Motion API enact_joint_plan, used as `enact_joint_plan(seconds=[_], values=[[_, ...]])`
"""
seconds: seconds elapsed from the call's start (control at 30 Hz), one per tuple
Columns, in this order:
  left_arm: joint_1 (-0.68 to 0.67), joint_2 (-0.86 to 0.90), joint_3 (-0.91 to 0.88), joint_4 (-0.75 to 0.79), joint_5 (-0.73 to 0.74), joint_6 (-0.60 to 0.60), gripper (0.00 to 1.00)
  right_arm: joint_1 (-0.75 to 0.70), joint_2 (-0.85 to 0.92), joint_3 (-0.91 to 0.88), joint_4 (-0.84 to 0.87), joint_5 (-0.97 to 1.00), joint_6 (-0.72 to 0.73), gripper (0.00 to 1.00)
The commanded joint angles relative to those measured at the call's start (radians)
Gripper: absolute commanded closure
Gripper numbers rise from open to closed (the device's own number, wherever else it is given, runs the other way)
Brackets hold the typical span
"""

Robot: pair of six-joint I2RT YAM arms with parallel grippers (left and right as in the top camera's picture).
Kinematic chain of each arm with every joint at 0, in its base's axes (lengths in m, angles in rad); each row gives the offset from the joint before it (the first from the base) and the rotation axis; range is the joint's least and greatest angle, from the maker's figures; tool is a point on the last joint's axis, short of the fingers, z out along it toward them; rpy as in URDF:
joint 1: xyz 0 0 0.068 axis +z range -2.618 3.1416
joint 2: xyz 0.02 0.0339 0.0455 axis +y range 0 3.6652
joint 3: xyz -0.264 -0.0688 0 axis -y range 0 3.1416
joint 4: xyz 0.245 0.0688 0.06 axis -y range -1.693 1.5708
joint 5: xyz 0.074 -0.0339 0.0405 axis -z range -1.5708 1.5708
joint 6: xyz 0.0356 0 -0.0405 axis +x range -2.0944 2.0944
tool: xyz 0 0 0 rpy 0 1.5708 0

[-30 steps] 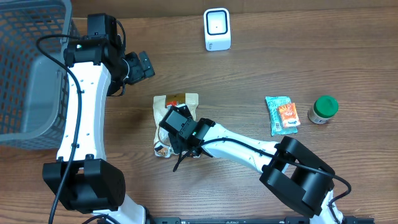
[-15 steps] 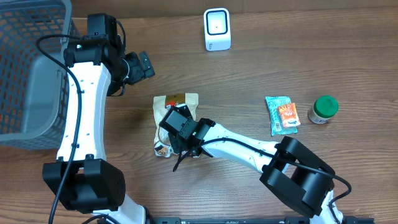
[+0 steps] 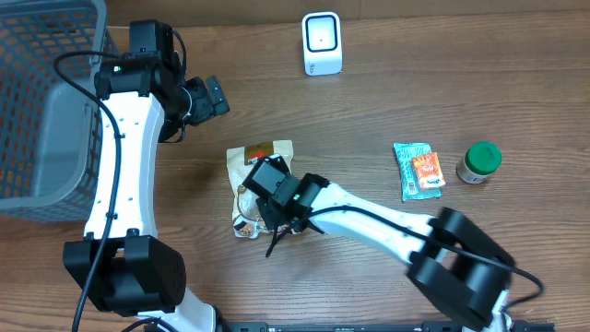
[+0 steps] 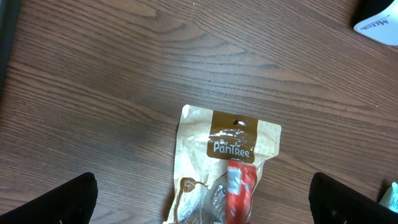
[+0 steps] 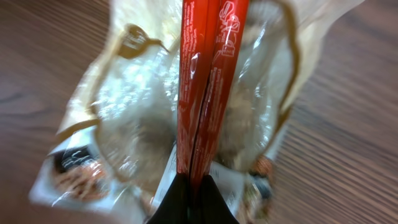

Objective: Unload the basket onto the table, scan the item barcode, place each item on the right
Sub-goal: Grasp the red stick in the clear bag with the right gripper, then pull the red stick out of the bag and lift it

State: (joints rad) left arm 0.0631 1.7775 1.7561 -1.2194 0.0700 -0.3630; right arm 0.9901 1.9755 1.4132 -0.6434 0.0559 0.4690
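Note:
A thin red packet (image 5: 208, 81) lies lengthwise on a beige, partly clear snack pouch (image 5: 124, 106) on the wooden table. My right gripper (image 5: 191, 180) is shut on the near end of the red packet, its black tips pinching it edge-on. From overhead the right wrist covers most of the pouch (image 3: 261, 152). The white scanner (image 3: 322, 43) stands at the far middle of the table. My left gripper (image 3: 217, 95) hangs open, high above the table left of the scanner. Its view looks down on the pouch (image 4: 205, 140) and the red packet (image 4: 239, 193), touching neither.
A grey mesh basket (image 3: 37, 101) fills the far left. At the right lie a teal packet (image 3: 419, 171) and a green-lidded jar (image 3: 479, 162). A corner of the scanner (image 4: 379, 18) shows in the left wrist view.
My right gripper has closed onto the red packet and shifted slightly toward the near right. The pouch has tilted a little with it. The left arm has not moved.

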Motion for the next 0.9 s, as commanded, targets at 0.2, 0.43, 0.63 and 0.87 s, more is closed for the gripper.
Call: enact_joint_plan(seconds=[0.2,0.43,0.63,0.87], values=[[-0.006,-0.021,0.013,0.000,-0.002,0.012,0.00,-0.013,-0.173,0.003,-0.077,0.011,-0.078,0.96],[-0.006,-0.021,0.013,0.000,-0.003,0.012,0.00,-0.085,-0.172,0.002,-0.157,0.033,-0.077,0.96],[-0.006,-0.021,0.013,0.000,-0.003,0.012,0.00,-0.166,-0.172,0.002,-0.186,0.033,-0.084,0.96],[-0.006,-0.021,0.013,0.000,-0.003,0.012,0.01,-0.264,-0.172,0.002,-0.150,0.033,-0.317,0.96]])
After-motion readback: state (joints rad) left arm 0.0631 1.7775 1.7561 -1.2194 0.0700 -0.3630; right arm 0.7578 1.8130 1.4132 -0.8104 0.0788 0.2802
